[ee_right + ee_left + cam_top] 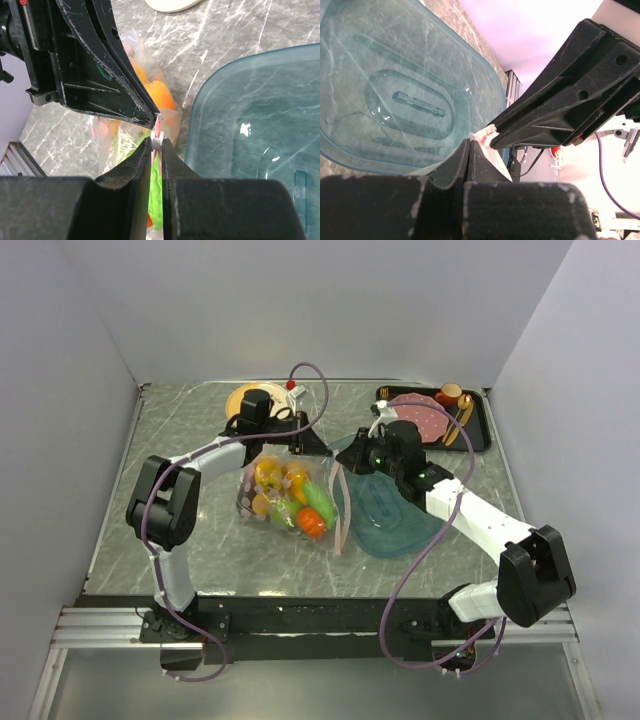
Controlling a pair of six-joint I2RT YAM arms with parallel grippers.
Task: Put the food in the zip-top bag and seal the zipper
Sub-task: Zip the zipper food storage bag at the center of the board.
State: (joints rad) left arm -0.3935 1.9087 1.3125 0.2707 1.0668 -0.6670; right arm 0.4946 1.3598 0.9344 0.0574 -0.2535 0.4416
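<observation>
Top external view: the zip-top bag [250, 502] is just left of the teal tray [400, 525], its zipper edge held up off the table. The food [290, 502] is inside it, yellow, orange, green and red pieces bunched together. The zipper [341, 510], that thin pink strip, runs along the bag edge facing the tray, right at the tray's left rim. Both arms meet at the far end of that strip, by the tray's far-left corner. The left gripper [322, 450] comes in from the side away from the tray. The right gripper [344, 457] reaches in over the tray's far end, and the two tips are almost nose to nose.

Right wrist view now: the right gripper's jaws are narrow, clamped on the pink strip, which shows between the two fingers and rises just above them. The left gripper's tip touches the strip's top end from the side away from the tray. The food sits in the bag beyond the fingers, left of the tray rim.

Left wrist view: the left gripper's jaws are pressed fully together. The pink strip sits just past their tip, against the right gripper's finger. Whether any bag film is pinched between the left jaws cannot be told.
</observation>
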